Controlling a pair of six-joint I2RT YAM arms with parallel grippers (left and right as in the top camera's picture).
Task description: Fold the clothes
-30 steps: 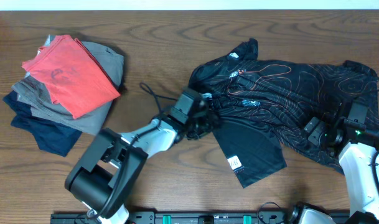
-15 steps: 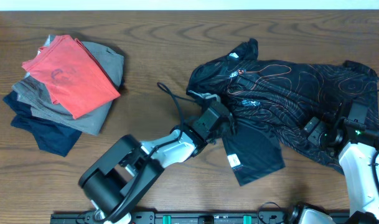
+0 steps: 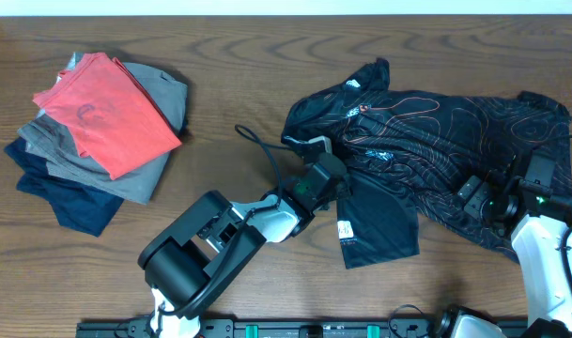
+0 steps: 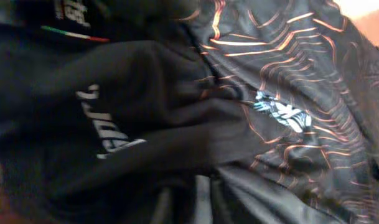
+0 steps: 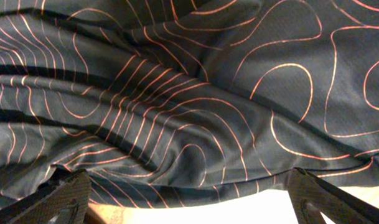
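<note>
The clothes (image 3: 445, 131), a black shiny jersey with thin orange contour lines, lie crumpled on the right half of the table. A plain black flap with a small white label (image 3: 345, 230) hangs toward the front edge. My left gripper (image 3: 332, 183) sits at the jersey's left edge. In the left wrist view the jersey (image 4: 282, 93) fills the frame, and the left gripper (image 4: 198, 199) has its fingers close together, pinching dark fabric. My right gripper (image 3: 475, 191) hovers above the jersey's right part. It stands open (image 5: 192, 198), with the jersey's hem (image 5: 195, 124) lying below its fingers (image 5: 68, 199).
A pile of folded garments lies at the left: a red shirt (image 3: 107, 113) on top, grey ones (image 3: 159, 94) under it and navy (image 3: 69, 202) at the bottom. A black cable (image 3: 257, 145) loops in the air above the left arm.
My left gripper moved right onto the jersey's left edge and its jaws closed on the fabric. The labelled black flap shifted left and bunched narrower. The right arm stayed still.
</note>
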